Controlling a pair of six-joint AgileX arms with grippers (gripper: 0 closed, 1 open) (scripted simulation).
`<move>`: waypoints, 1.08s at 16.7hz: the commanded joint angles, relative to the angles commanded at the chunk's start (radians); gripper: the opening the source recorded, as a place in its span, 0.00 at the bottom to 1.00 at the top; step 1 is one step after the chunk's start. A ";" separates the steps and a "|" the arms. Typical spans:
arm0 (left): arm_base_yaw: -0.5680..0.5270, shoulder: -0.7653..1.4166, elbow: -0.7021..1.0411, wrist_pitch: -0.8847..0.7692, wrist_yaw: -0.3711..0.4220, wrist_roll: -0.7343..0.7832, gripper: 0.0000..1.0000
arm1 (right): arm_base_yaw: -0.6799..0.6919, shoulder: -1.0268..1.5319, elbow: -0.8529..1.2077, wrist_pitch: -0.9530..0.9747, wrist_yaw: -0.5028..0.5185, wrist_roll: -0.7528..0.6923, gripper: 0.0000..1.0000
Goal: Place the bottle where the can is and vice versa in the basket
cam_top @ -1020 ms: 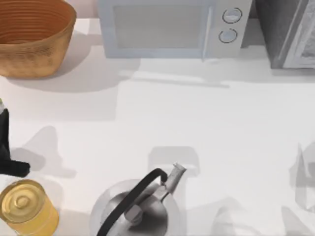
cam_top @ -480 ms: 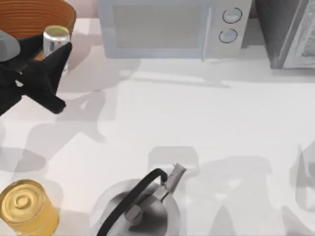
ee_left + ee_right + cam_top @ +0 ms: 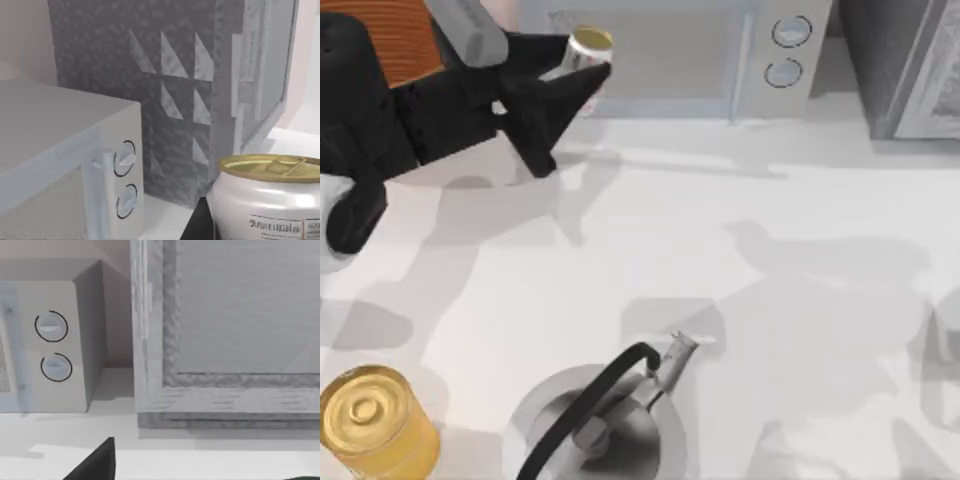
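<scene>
1. Silver drink can (image 3: 588, 46), gold-topped with a white printed label, sits clamped in the left gripper (image 3: 575, 72). Its black fingers (image 3: 552, 95) close on the can's sides. The left wrist view shows the can close up, with a dark finger beside it.
2. In the top view the can hangs in front of the pale grey microwave (image 3: 670, 60), just to the right of the large round orange-brown woven basket (image 3: 405, 30). It is outside the basket and, by my reading, raised off the white table (image 3: 740, 200).
3. The left arm covers most of the basket, so I cannot tell what lies inside it.
4. A squat yellow tin (image 3: 372, 420) with a ringed lid stands at the table's near left corner, well apart from the basket. Beside it is a steel kettle (image 3: 600, 425) with a black handle.
5. I can pick out no bottle, so I cannot tell which thing plays that part.
6. Judged progress: the swap is under way and unfinished. One thing is in the air and set down nowhere. The held can has yet to be placed, and its partner yet to be moved to the vacated spot.
7. The right gripper (image 3: 102, 462) idles, its camera facing the microwave's dials and a mottled grey cabinet (image 3: 225, 315).
</scene>
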 joint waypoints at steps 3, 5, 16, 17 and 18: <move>-0.033 0.229 0.110 0.118 0.110 0.002 0.00 | 0.000 0.000 0.000 0.000 0.000 0.000 1.00; -0.053 0.370 0.175 0.189 0.177 0.003 0.00 | 0.000 0.000 0.000 0.000 0.000 0.000 1.00; -0.118 0.854 0.399 0.429 0.404 0.002 0.00 | 0.000 0.000 0.000 0.000 0.000 0.000 1.00; -0.120 0.865 0.404 0.435 0.409 0.002 0.00 | 0.000 0.000 0.000 0.000 0.000 0.000 1.00; -0.121 0.871 0.408 0.438 0.412 0.002 0.00 | 0.000 0.000 0.000 0.000 0.000 0.000 1.00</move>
